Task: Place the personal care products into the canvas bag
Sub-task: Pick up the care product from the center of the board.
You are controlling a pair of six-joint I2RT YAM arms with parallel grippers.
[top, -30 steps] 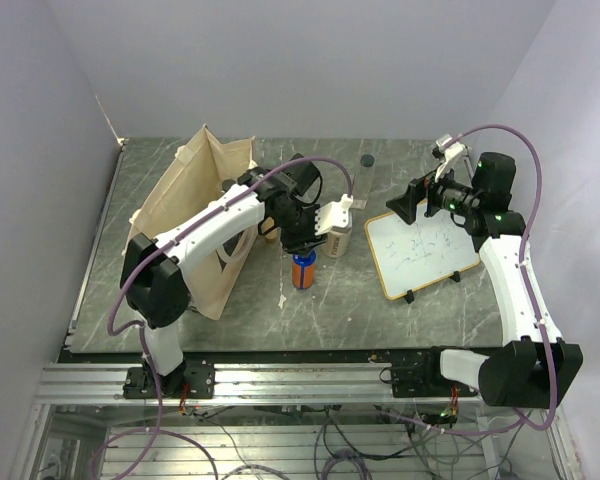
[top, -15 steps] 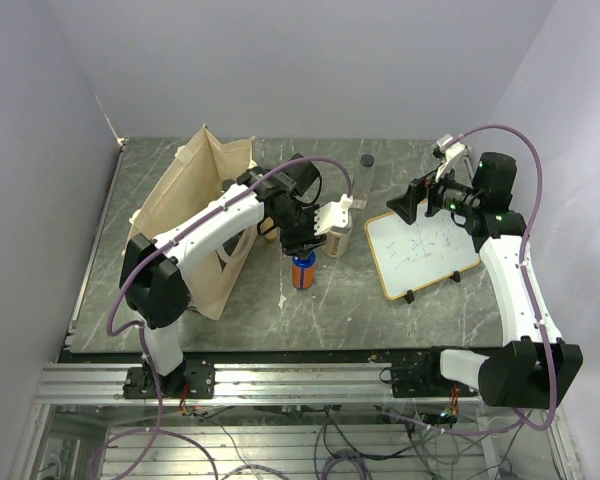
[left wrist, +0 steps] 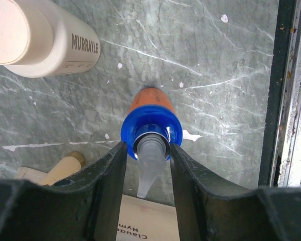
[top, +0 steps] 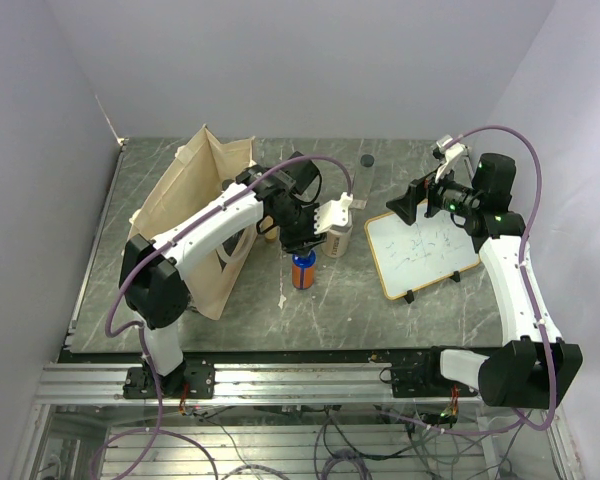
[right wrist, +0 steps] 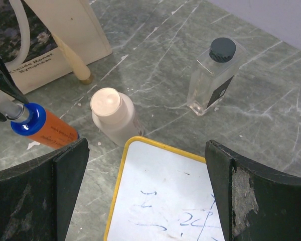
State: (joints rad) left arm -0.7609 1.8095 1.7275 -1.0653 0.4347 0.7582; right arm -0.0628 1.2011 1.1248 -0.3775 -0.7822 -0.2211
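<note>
Orange body, blue collar, clear nozzle [left wrist: 149,165]: the blue-and-orange bottle [left wrist: 151,103] stands upright on the grey marble tabletop [top: 430,320], near the table's middle. The canvas bag's [top: 190,200] printed face is just to its left.

Left gripper [left wrist: 146,150]: comes down from above, jaws pinched in on both sides of the collar, nozzle poking out between them. Reads as a grip at the neck. Probable reason: the neck is the narrowest, stiffest part, and a hold from above lets the bottle hang straight for a lift. Base looks to be on the table, so lift not begun, by my judgement.

Right gripper [right wrist: 150,196]: jaws spread wide, holding nothing, poised over the yellow-edged corner of the whiteboard [top: 420,250]. Likely parked clear of the left arm's path.

Other products, all outside the bag:
- cream bottle [right wrist: 113,115], upright, touching or just beside the whiteboard's corner, close to the gripped bottle.
- clear bottle [right wrist: 210,75] with dark cap, upright, further back, apart from the rest.

Bag: sits at the table's left, slumped, one edge peaked up. Whether its mouth gapes wide enough cannot be told from these views.

Risk noted: the neck hold is small, so the bottle may swing or slip on the way over.
</note>
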